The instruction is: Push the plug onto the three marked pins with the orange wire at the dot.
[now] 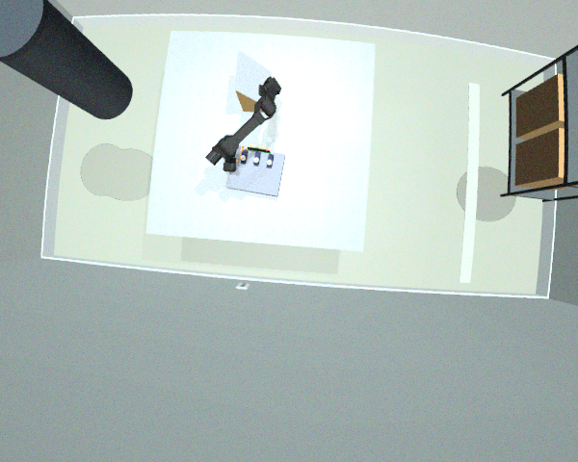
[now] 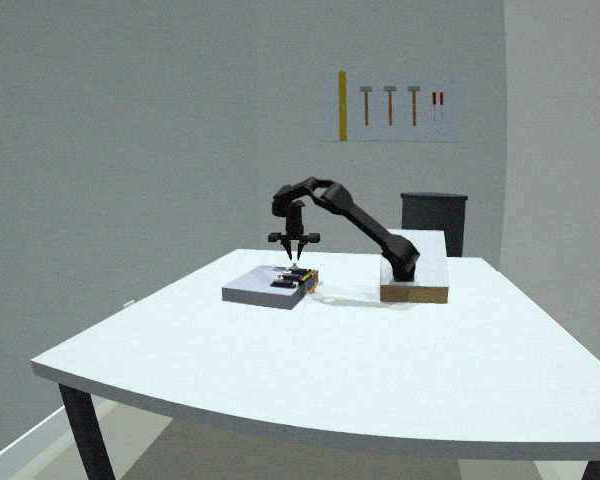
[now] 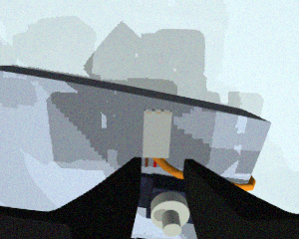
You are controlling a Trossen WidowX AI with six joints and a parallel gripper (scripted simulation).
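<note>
The grey holder [image 1: 259, 181] [image 2: 253, 282] [image 3: 20, 115] carries small dark servos; the one with the orange lead [image 1: 238, 154] [image 2: 314, 285] [image 3: 248, 184] is at its left in the top view. The cream plug [image 3: 156, 134] lies over the holder top in the wrist view, its wires leaving toward the servo's round white horn [image 3: 169, 209]. My gripper [image 2: 295, 258] [image 3: 162, 165] is partly open and empty, pointing down above the servo and the plug's wire end. The coloured band [image 1: 257, 149] [image 2: 307, 275] runs along the holder's edge toward the arm base. Single pins and the dot are too small to tell.
Two other servos [image 1: 255, 158] [image 1: 269, 160] sit beside the leaded one, their white horns standing up. The arm base stands on a wooden-sided block [image 2: 414, 293] on the white table [image 1: 324, 198] [image 2: 341, 361]. The orange lead loops outside the holder's edge.
</note>
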